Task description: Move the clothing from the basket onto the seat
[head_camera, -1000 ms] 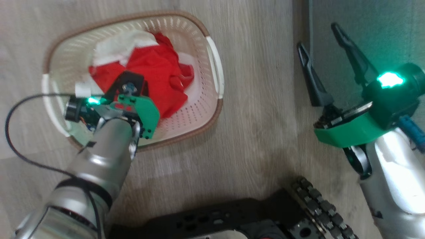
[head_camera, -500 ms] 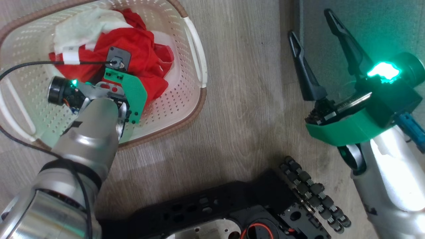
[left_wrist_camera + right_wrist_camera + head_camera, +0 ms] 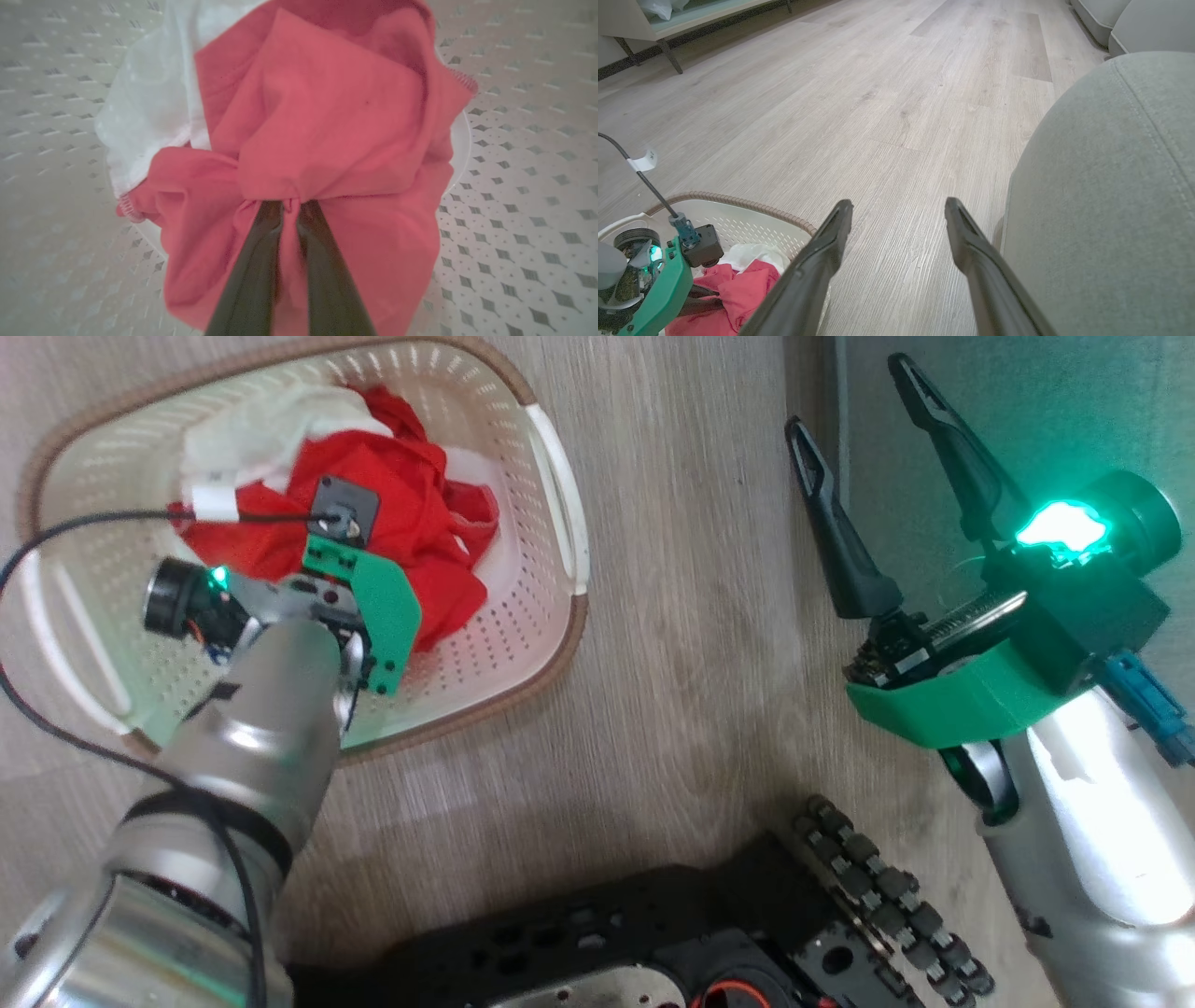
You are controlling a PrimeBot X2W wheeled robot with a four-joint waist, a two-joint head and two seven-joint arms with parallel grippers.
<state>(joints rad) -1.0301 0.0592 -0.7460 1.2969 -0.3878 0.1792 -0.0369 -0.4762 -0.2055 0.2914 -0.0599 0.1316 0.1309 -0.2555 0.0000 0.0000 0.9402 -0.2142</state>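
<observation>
- Because the clothing [image 3: 327, 116] lies heaped low inside the basket [image 3: 558, 476], the left gripper [image 3: 289, 205] points down into it. Its fingers are drawn nearly together, with a gather of red cloth pinched between the tips.
- Red fabric bunches just ahead of those tips and spreads to either side of them. A white part lies off to their upper left in the wrist view, with the perforated basket wall all around.
- That narrow pinch looks meant for lifting; the move to the seat [image 3: 1111, 186] is not yet made.
- Over bare floor [image 3: 878, 93], the right gripper [image 3: 899, 204] hangs spread wide and holds nothing, probably kept out of the way. The seat is just to its right and the basket is down to its left.
</observation>
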